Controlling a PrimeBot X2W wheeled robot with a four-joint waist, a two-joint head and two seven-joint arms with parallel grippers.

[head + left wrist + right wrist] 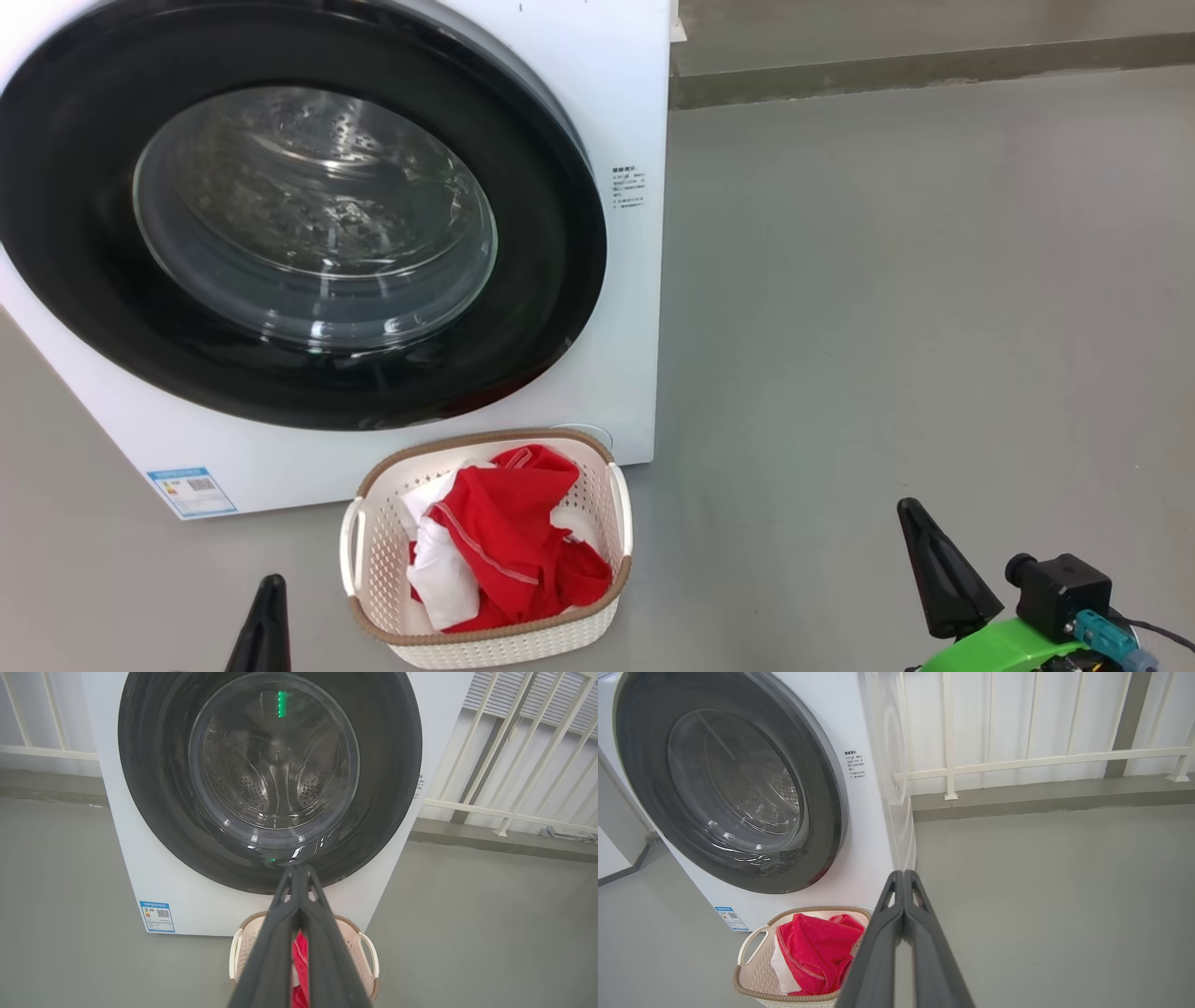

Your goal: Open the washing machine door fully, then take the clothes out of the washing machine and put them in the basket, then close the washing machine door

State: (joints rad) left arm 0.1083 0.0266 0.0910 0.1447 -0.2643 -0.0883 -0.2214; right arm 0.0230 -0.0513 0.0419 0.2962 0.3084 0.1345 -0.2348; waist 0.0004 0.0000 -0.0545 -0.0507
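The white washing machine (616, 84) stands on the floor with its black-rimmed door (308, 252) closed flat against the front; the steel drum behind the glass looks bare. In front of it sits the cream basket (373, 551), holding the red and white clothes (509, 541). My left gripper (297, 868) is shut, fingertips together, held back from the door above the basket (362, 947), gripping nothing. My right gripper (903, 873) is also shut and empty, to the right of the basket (752, 975) and clothes (812, 952). Their dark tips show low in the head view: left gripper (271, 583), right gripper (907, 509).
Grey floor stretches wide to the right of the machine. A white railing (1041, 758) on a low kerb runs behind it. A blue label (191, 492) marks the machine's lower left corner.
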